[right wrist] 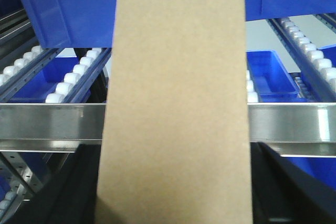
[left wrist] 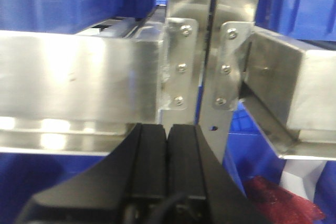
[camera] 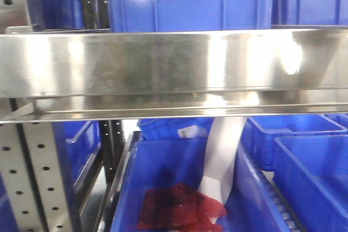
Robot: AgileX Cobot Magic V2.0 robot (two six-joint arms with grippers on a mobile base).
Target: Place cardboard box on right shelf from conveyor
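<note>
- Right wrist-mounted view: the cardboard box [right wrist: 176, 103] stands upright and fills the middle. It crosses in front of the right shelf's steel lip [right wrist: 47, 121], with its top above the lip and its base below it.
- The right end effector [right wrist: 173, 211] appears clamped on the box. Dark fingers [right wrist: 63, 198] flank the box's lower sides below the lip, though the contact itself is hidden.
- Handling, as a judgement: plain matte cardboard is probably light, gives fair grip, and is stiff at its edges. The broad faces would dent under a hard squeeze. Because the hold is low, the tall upper part may sway.
- The lip is a hard steel edge, so the box's base likely needs lifting above it before going in.
- Behind the lip lie roller tracks [right wrist: 79, 74], a blue bin [right wrist: 63, 9] to the upper left and a blue tray [right wrist: 268, 72] to the right. The room directly behind the box is hidden.
- The left end effector [left wrist: 168, 156] is pressed closed and empty, just below the lip beside a bolted upright [left wrist: 220, 51].
</note>
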